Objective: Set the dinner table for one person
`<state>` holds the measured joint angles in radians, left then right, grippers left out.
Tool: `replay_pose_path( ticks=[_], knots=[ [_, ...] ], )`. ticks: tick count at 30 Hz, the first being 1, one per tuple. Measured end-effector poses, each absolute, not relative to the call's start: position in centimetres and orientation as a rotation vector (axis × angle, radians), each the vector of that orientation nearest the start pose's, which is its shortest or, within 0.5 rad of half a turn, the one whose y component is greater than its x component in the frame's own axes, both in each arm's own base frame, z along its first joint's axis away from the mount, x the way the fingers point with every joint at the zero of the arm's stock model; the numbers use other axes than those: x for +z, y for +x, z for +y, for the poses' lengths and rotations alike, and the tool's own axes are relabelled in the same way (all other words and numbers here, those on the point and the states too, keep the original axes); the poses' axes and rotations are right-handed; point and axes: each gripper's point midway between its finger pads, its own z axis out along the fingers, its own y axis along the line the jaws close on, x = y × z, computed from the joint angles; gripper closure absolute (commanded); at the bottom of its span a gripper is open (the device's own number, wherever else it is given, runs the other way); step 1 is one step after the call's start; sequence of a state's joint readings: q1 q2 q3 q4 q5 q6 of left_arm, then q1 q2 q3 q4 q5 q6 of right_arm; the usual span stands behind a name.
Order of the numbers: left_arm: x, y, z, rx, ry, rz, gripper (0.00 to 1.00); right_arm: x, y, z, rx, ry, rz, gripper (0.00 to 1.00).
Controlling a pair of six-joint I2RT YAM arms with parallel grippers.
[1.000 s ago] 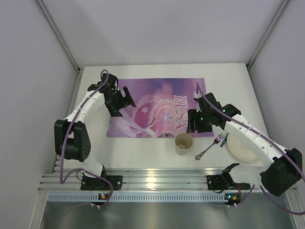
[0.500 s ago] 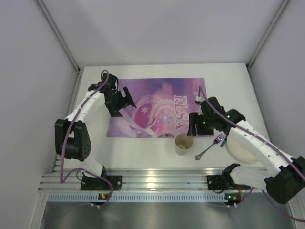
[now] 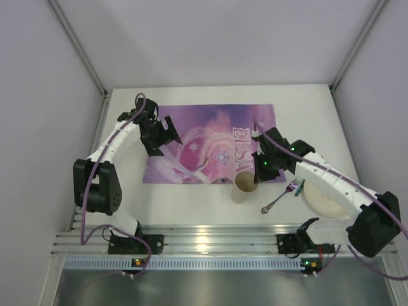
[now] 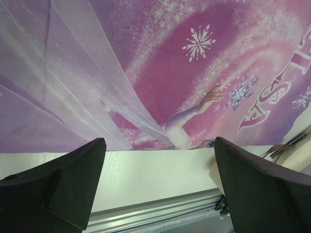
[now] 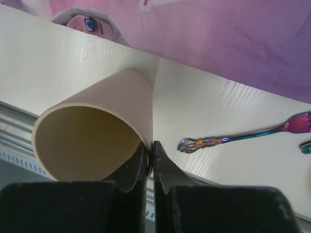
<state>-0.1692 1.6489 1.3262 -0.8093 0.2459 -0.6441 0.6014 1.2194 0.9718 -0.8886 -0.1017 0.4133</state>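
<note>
On the white dinner table [image 3: 191, 205] a beige paper cup [image 3: 244, 189] stands just off the near edge of the purple ELSA placemat [image 3: 210, 131]. My right gripper [image 3: 256, 173] is shut on the cup's rim. In the right wrist view one finger is inside the cup [image 5: 92, 131] and the other outside, with the right gripper [image 5: 152, 151] pinching the wall. A rainbow-coloured fork [image 3: 280, 196] lies right of the cup, and a pale plate [image 3: 322, 199] lies right of the fork. My left gripper [image 3: 167, 140] hovers open over the placemat's left part [image 4: 146, 63], holding nothing.
A ribbed aluminium rail [image 3: 204, 241] runs along the table's near edge, and it shows below my left gripper [image 4: 158, 145] in the left wrist view. White walls close in the table on three sides. The fork [image 5: 243, 138] lies close to my right fingers.
My right gripper moved left and down to the cup and shut on its rim; the cup now leans slightly. The left arm has not moved.
</note>
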Motion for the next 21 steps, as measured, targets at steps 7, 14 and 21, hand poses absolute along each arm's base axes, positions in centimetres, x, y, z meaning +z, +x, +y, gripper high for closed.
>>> replay_pose_path(
  ticks=[7,14,21],
  knots=[
    [12.7,34.7,-12.7,-0.559,-0.564,2.722,0.01,22.1,28.7,19.6,0.271,-0.303,2.546,1.00],
    [13.6,35.2,-13.0,-0.589,-0.540,2.702,0.01,31.3,40.9,19.3,0.108,-0.129,2.275,1.00],
    [15.0,35.5,-13.3,-0.614,-0.496,2.675,0.01,21.6,48.7,12.6,-0.112,0.068,2.461,1.00]
  ],
)
